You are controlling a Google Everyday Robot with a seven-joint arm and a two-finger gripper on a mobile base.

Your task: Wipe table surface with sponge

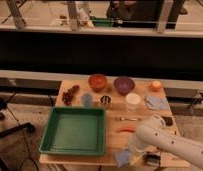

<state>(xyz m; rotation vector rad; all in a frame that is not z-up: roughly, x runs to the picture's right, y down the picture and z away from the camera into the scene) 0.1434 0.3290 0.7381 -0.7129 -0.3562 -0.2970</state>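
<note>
A light blue sponge (123, 158) lies on the wooden table (111, 116) near its front edge, just right of the green tray. My white arm (167, 143) reaches in from the lower right and ends right above and beside the sponge. The gripper (132, 151) is at the arm's tip against the sponge's right side, mostly hidden under the wrist. A small dark block (153, 159) sits at the front edge under the arm.
A green tray (73, 131) fills the table's front left. Behind are an orange bowl (98, 81), a purple bowl (124, 85), an orange fruit (155, 85), a white cup (132, 101), a blue cloth (156, 103), a metal cup (105, 101), a blue cup (87, 99) and dark red fruit (70, 94). An orange utensil (126, 130) lies mid-table.
</note>
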